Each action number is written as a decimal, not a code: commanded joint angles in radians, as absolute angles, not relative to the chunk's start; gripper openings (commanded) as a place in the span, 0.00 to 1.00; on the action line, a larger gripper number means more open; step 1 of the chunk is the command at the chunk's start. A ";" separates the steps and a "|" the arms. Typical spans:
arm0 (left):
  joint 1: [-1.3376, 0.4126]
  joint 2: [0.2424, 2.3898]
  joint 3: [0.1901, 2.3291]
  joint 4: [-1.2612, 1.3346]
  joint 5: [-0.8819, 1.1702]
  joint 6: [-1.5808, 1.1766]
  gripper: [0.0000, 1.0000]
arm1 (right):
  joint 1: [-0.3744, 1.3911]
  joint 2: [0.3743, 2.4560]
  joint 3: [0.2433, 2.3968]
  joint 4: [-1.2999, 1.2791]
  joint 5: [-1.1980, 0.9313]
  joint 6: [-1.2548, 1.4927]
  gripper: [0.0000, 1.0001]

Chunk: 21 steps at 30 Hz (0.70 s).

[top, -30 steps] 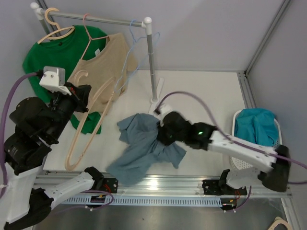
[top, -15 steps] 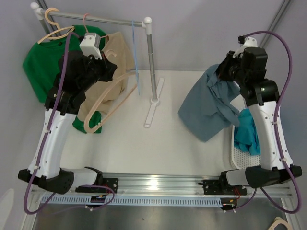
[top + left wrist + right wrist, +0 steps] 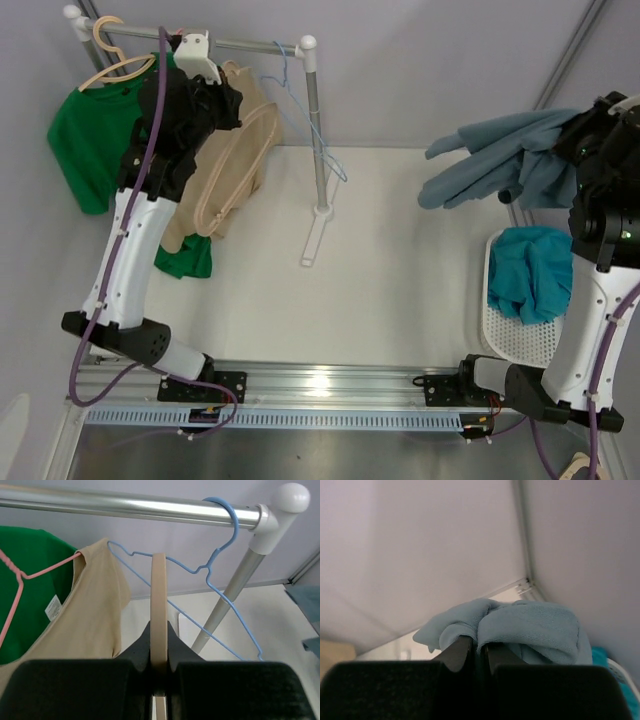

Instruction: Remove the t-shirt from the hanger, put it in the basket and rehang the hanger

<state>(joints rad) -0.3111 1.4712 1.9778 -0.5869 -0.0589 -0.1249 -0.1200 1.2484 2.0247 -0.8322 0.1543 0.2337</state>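
The grey-blue t-shirt [image 3: 500,160] is off the hanger and hangs in the air at the far right, above the basket. My right gripper [image 3: 582,140] is shut on a bunched fold of the t-shirt [image 3: 530,625], which spills over the jaws of the right gripper [image 3: 480,647]. The bare beige wooden hanger [image 3: 208,222] is held up by the rail at the back left. My left gripper [image 3: 215,100] is shut on it. In the left wrist view the hanger [image 3: 158,595] stands edge-on between the closed jaws of the left gripper [image 3: 158,630], just below the steel rail [image 3: 125,505].
A green shirt [image 3: 95,140] and a beige shirt [image 3: 235,150] hang on the rail. An empty blue wire hanger [image 3: 300,110] hangs near the rack's post [image 3: 318,140]. A white basket [image 3: 497,320] at the right edge holds a teal garment [image 3: 535,270].
The left arm has moved the wooden hanger sideways toward the rail. The right arm has swung the t-shirt higher and further right, over the basket.
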 commanded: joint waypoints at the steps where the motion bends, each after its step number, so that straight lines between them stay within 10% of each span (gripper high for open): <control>1: -0.302 1.525 2.046 -0.493 -0.087 -0.100 0.01 | -0.163 1.200 2.017 -0.759 0.285 0.227 0.00; 21: -0.302 1.799 2.330 -0.414 -0.098 -0.061 0.01 | -0.316 1.023 1.625 -0.669 0.374 0.322 0.00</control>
